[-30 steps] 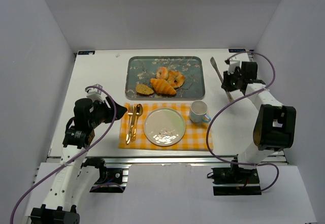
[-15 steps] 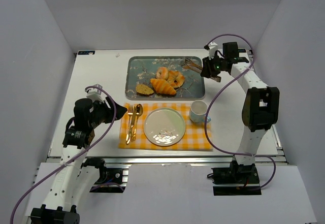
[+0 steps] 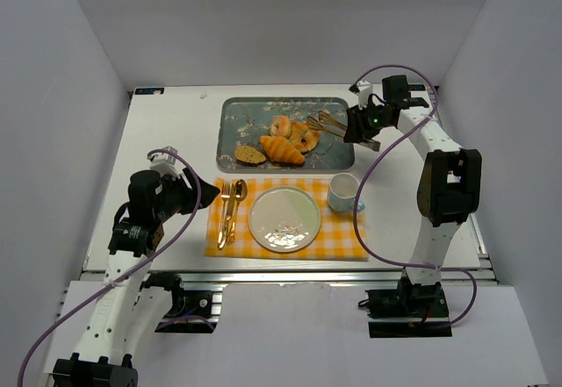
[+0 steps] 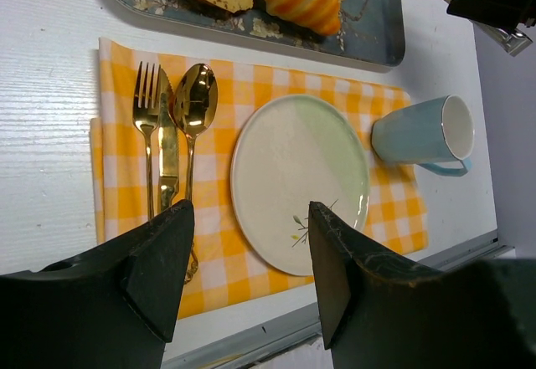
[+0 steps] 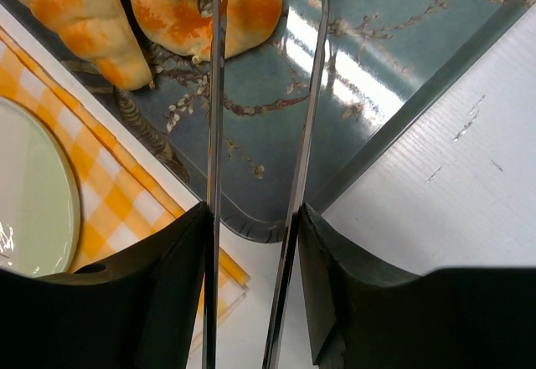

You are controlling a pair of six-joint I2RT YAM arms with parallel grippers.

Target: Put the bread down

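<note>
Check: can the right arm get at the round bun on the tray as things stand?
Probably yes. The tongs in its jaws are spread above the tray, one blade crossing the bun; nothing blocks them, though the croissant lies close beside it.

The bread (image 3: 306, 135), a round, glossy golden-orange knotted bun, lay flat on the tray (image 3: 338, 154), just beside the croissant (image 3: 281, 149).
</note>
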